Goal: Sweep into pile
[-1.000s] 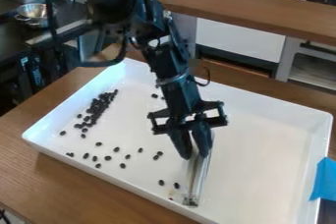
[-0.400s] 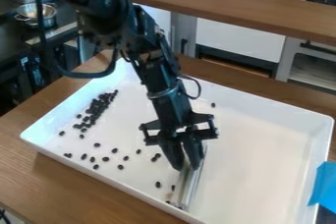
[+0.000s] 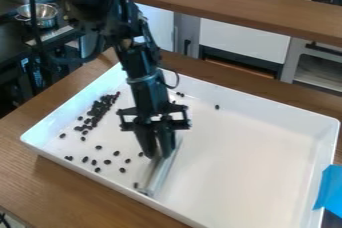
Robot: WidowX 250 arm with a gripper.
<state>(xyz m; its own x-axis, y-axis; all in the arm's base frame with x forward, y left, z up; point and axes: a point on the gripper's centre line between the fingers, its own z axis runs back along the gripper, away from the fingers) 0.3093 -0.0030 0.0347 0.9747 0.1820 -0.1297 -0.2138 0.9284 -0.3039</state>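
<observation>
Dark beans (image 3: 99, 108), it seems, lie in the white tray (image 3: 247, 172), thickest toward the view's left, others scattered; the claw (image 3: 158, 157) is pinching a long pale strip (image 3: 159, 174) inside this same tray

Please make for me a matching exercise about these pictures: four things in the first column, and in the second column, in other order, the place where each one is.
Things:
1. Dense cluster of black pieces
2. Long strip
3. Blue tape
4. Metal bowl

Places:
A. In the gripper, slanting down towards the near wall of the tray
B. In the background, at the upper left of the view
C. Inside the white tray, in its left part
D. On the edge of the tray, at the right of the view

Right pairs: 1-C, 2-A, 3-D, 4-B
</observation>
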